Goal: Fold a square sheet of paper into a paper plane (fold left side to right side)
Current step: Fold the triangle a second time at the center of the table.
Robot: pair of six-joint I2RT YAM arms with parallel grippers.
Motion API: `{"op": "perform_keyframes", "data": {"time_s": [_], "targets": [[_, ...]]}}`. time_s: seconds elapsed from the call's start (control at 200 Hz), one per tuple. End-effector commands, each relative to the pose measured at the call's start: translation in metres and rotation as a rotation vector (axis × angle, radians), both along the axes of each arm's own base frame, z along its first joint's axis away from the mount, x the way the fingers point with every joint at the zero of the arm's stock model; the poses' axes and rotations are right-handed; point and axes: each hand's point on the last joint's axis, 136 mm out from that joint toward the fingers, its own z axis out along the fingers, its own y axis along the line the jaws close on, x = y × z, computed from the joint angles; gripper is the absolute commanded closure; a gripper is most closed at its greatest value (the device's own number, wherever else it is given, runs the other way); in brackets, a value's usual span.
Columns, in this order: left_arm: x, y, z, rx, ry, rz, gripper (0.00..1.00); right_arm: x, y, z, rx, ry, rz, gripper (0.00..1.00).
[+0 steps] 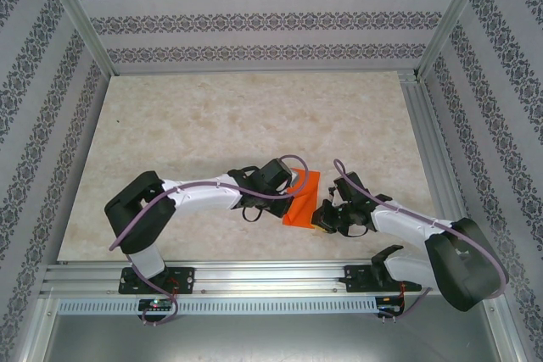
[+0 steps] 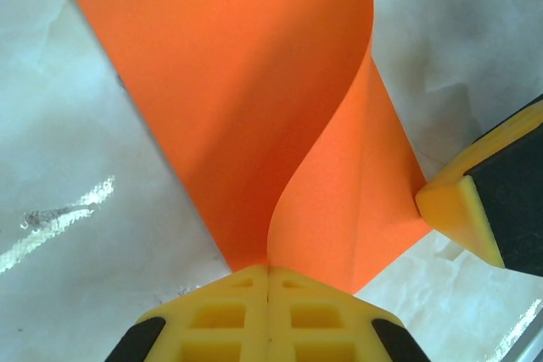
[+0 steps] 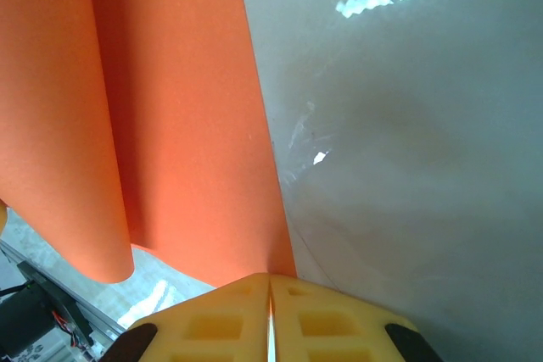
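Both clamped tight on the orange paper [image 1: 301, 201]: my left gripper [image 2: 268, 275] at its left edge, right gripper [image 3: 270, 284] at its right, so I'd guess left's edge goes across.

Square sheet of paper [image 2: 254, 82], top off-frame in the wrist views
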Motion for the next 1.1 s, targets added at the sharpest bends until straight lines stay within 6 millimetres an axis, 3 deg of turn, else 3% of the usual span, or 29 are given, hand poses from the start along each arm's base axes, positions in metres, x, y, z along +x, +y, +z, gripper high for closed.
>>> {"op": "perform_keyframes", "data": {"time_s": [0.0,0.5,1.094], "targets": [[0.011,-0.002,0.004,0.004,-0.020,-0.015,0.99,-0.011,-0.016,-0.018,-0.114,0.037,0.001,0.90],[0.023,-0.003,-0.016,0.033,0.000,-0.024,0.99,-0.005,-0.013,-0.012,-0.125,0.024,0.014,0.90],[0.032,-0.008,-0.019,0.024,0.001,-0.025,0.98,-0.007,-0.015,-0.015,-0.139,0.032,0.017,0.90]]}}
